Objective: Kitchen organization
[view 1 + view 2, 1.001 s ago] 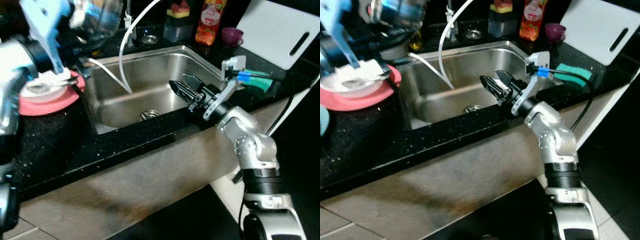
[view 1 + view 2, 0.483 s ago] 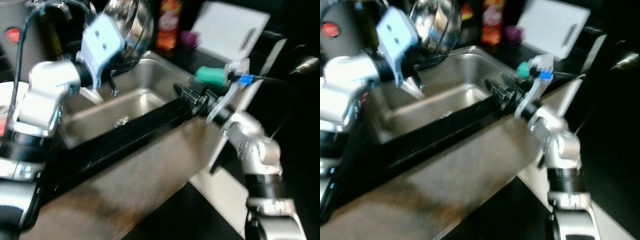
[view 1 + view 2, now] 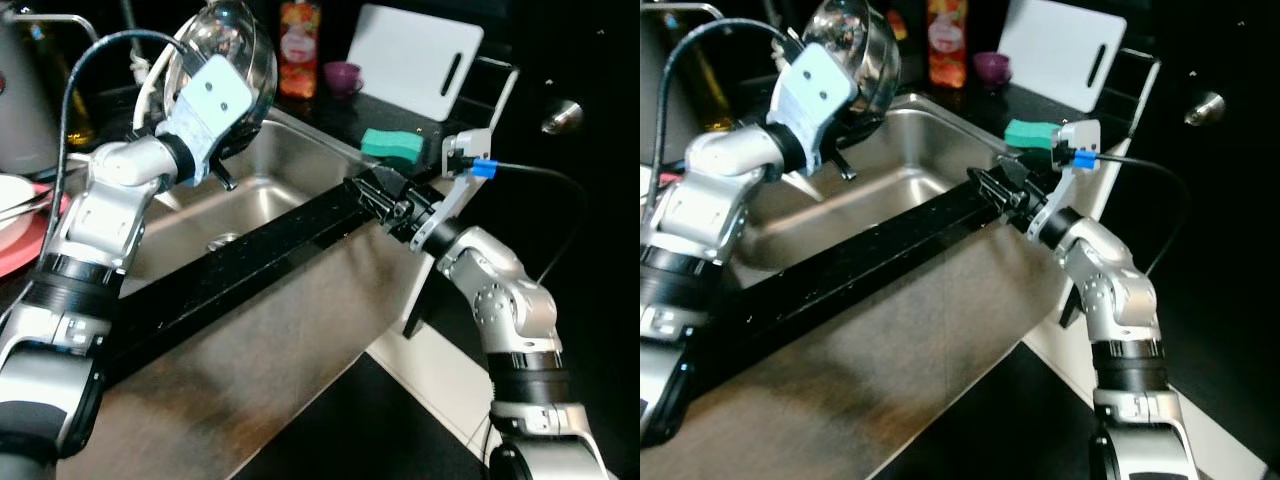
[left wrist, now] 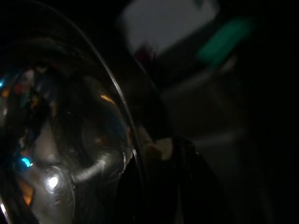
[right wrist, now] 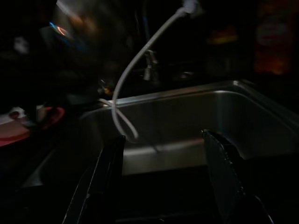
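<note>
Glass bowl (image 3: 222,45) sits clamped in left gripper (image 3: 222,150) above sink (image 3: 290,175); right gripper (image 3: 368,190) gapes empty.

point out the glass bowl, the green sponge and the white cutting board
glass bowl (image 3: 232,45): left eye view, its clear rounded wall
green sponge (image 3: 392,145): left eye view, its top face
white cutting board (image 3: 408,55): left eye view, its flat middle

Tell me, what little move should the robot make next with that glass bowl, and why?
Probably lower it gently into the sink. The left gripper holds the glass bowl by its rim, tilted, in the air above the basin's back left corner. The right gripper hangs open over the front counter edge, holding nothing, so it cannot steady the bowl.
</note>
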Controlling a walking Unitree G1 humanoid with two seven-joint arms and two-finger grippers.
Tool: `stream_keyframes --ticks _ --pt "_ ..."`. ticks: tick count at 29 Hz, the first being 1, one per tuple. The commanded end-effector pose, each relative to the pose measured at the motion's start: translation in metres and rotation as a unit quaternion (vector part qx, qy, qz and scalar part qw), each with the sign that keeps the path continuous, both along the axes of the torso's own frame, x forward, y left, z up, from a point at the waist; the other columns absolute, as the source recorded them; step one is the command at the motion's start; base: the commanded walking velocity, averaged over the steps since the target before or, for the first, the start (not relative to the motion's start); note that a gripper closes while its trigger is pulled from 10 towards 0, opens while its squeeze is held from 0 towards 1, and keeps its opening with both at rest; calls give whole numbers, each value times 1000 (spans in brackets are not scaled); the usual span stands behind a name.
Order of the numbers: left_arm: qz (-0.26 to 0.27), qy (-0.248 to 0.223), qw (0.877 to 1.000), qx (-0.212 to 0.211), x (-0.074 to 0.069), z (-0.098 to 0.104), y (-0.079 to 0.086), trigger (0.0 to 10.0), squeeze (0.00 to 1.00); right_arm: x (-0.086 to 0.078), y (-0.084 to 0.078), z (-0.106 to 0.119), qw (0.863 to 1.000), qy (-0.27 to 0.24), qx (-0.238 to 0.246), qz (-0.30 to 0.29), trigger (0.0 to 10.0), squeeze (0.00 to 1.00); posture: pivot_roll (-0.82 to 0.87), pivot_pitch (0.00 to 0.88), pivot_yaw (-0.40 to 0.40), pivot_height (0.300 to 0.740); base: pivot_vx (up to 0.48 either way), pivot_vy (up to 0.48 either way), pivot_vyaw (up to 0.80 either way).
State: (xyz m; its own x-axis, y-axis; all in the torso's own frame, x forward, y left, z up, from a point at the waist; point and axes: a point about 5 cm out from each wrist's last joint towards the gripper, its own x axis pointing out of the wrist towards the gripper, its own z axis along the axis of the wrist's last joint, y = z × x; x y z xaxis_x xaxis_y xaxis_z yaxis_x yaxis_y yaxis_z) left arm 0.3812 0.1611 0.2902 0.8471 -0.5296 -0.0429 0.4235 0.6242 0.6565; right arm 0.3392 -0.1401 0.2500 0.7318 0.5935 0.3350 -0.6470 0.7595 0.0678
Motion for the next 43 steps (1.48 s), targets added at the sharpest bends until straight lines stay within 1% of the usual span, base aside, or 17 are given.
stream_keyframes --ticks 1,6,8,12,14,16,17,19,21,24,29,38,39,40,41,42,43 --pt "32 8 999 13 9 -7 3 10000 0 -3 5 0 1000 2 -8 7 10000 0 67 33 -4 740 0 0 0" --pt "47 47 998 13 18 -18 11 10000 0 -6 7 0 1000 3 -13 11 10000 0 60 49 0 740 0 0 0" --pt "47 47 998 13 18 -18 11 10000 0 -6 7 0 1000 3 -13 11 10000 0 60 49 0 740 0 0 0" --pt "1 107 994 24 21 -34 7 10000 0 -17 13 0 999 4 -18 26 10000 0 34 87 14 740 0 0 0" --pt "-18 126 992 22 20 -38 5 10000 0 -21 15 1 999 3 -18 30 10000 0 27 98 17 740 0 0 0" --pt "-18 126 992 22 20 -38 5 10000 0 -21 15 1 999 3 -18 30 10000 0 27 98 17 740 0 0 0" --pt "-52 172 983 38 18 -48 4 10000 0 -26 15 3 999 3 -20 35 10000 0 17 122 19 740 0 0 0" --pt "-52 172 983 38 18 -48 4 10000 0 -26 15 3 999 3 -20 35 10000 0 17 122 19 740 0 0 0" --pt "-48 207 974 77 19 -60 13 10000 0 -30 14 5 999 7 -23 34 10000 0 8 151 22 740 0 0 0" --pt "-33 219 971 93 19 -62 22 10000 0 -34 12 6 999 12 -24 32 10000 0 6 170 22 740 0 0 0" --pt "-28 232 967 100 19 -66 29 10000 0 -37 14 4 999 22 -25 34 10000 0 -3 183 26 740 0 0 0" --pt "-12 235 965 114 20 -73 31 10000 24 -41 13 5 999 31 -26 30 10000 0 -18 200 32 740 0 0 0" --pt "-9 234 965 114 20 -73 31 10000 114 -41 13 5 999 32 -26 29 10000 0 -19 200 32 740 0 0 0" --pt "-9 234 965 114 20 -73 31 10000 114 -41 13 5 999 32 -26 29 10000 0 -19 200 32 740 0 0 0" --pt "-7 233 966 110 21 -73 31 10000 459 -41 13 5 999 33 -27 29 10000 0 -21 198 33 740 0 0 0" --pt "-4 231 967 103 21 -72 31 10000 1000 -40 13 5 999 33 -27 28 10000 0 -21 196 33 740 0 0 0" --pt "-4 229 969 94 22 -69 31 10000 1000 -40 13 6 999 33 -27 27 10000 0 -20 193 33 740 0 0 0"
